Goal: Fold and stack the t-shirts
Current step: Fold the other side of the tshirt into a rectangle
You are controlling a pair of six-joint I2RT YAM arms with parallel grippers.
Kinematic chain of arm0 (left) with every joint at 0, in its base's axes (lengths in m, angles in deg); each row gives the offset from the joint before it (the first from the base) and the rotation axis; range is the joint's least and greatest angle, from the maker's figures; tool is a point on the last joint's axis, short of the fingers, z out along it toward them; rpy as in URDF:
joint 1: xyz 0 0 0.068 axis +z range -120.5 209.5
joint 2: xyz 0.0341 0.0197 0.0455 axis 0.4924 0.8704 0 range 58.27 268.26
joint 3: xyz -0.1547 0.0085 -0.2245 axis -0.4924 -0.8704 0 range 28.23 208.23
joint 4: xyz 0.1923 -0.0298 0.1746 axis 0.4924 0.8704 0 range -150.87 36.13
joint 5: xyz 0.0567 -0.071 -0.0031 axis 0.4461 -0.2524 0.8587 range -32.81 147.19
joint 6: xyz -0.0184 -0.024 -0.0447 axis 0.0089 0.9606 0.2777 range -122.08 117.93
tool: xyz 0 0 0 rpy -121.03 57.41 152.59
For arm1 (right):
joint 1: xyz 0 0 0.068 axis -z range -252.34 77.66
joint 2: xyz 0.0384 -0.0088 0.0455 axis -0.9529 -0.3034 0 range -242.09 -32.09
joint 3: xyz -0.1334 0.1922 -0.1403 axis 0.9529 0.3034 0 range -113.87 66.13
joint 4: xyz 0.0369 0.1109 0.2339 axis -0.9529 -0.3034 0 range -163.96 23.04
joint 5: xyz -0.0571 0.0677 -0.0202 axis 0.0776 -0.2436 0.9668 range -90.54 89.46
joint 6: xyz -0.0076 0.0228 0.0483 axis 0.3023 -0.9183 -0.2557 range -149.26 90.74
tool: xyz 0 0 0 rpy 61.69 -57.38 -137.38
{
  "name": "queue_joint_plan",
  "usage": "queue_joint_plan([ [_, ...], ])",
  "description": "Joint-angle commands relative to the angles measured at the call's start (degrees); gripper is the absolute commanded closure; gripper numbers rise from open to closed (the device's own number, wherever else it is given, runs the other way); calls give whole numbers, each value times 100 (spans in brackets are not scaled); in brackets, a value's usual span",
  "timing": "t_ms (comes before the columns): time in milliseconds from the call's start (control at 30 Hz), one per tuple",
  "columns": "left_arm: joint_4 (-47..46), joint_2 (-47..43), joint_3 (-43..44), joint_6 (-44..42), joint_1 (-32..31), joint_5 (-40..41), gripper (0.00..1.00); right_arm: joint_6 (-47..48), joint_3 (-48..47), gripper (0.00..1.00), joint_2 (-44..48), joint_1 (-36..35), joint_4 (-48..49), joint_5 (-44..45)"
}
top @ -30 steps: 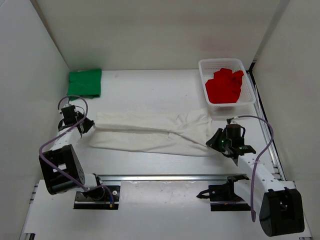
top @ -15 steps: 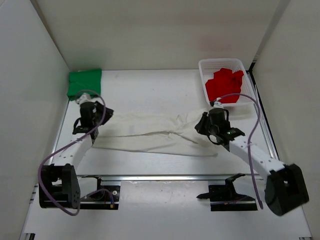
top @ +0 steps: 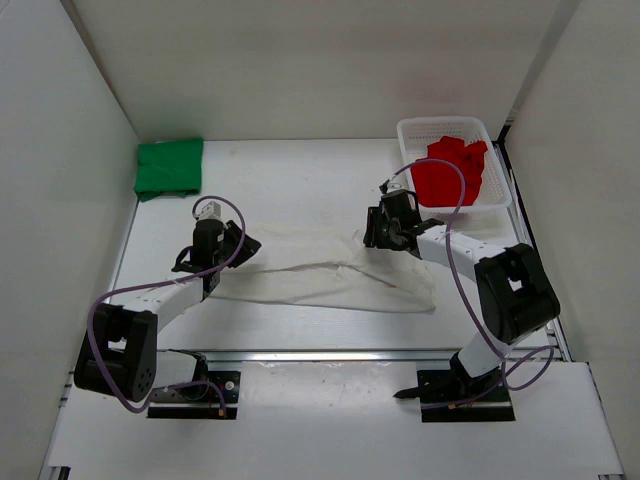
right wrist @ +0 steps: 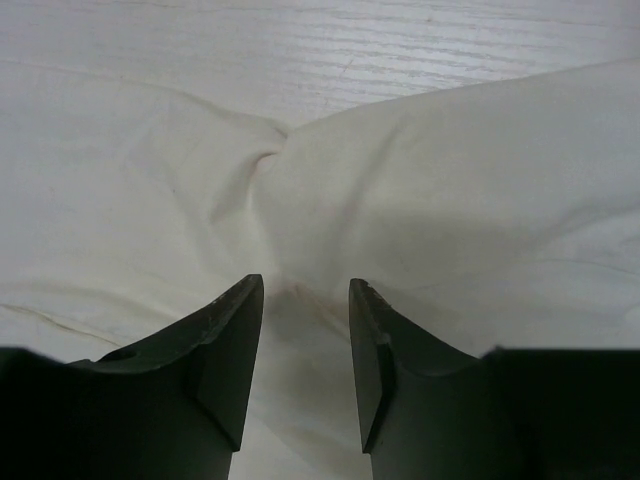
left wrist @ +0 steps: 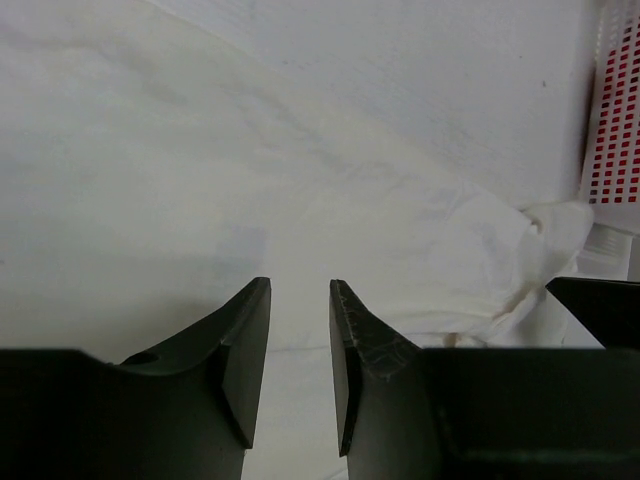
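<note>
The top camera looks down from high up, behind the arms, and sees the whole table. The left wrist camera peeks past the left gripper, the right one past the right gripper. Both are very near the white t-shirt, which lies mid-frame from above.

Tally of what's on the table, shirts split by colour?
green shirt: 1
white shirt: 1
red shirt: 1
basket: 1
Total: 4
</note>
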Motion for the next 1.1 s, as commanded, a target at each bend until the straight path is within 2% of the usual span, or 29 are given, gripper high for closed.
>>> queue_joint_plan([
  [0, -414, -149, -169, 77, 102, -236, 59, 141, -210, 62, -98, -100, 72, 236],
  [67, -423, -158, -213, 94, 101, -210, 59, 193, -184, 64, -125, -161, 46, 237],
  [200, -537, -140, -248, 138, 119, -263, 60, 149, -166, 80, -134, -188, 37, 184],
  [300, -616, -26, -248, 182, 137, -315, 59, 62, -87, 100, -11, -249, -68, 157],
  [533, -739, -52, -249, 261, 58, -324, 59, -228, 212, 100, 806, -890, -674, 658],
  [700, -766, 1, -205, 287, -13, -298, 59, -650, 510, 100, 1140, -1390, -982, 632],
  [900, -661, -52, -91, 297, -30, -307, 59, -1291, 1028, 98, 1509, -1997, -710, 676],
  [967, -625, -52, -38, 287, -30, -307, 59, -1519, 1143, 95, 1667, -2278, -535, 842],
  [1067, -572, -61, 59, 288, -21, -281, 59, -1731, 1337, 76, 1878, -2683, -350, 1037],
])
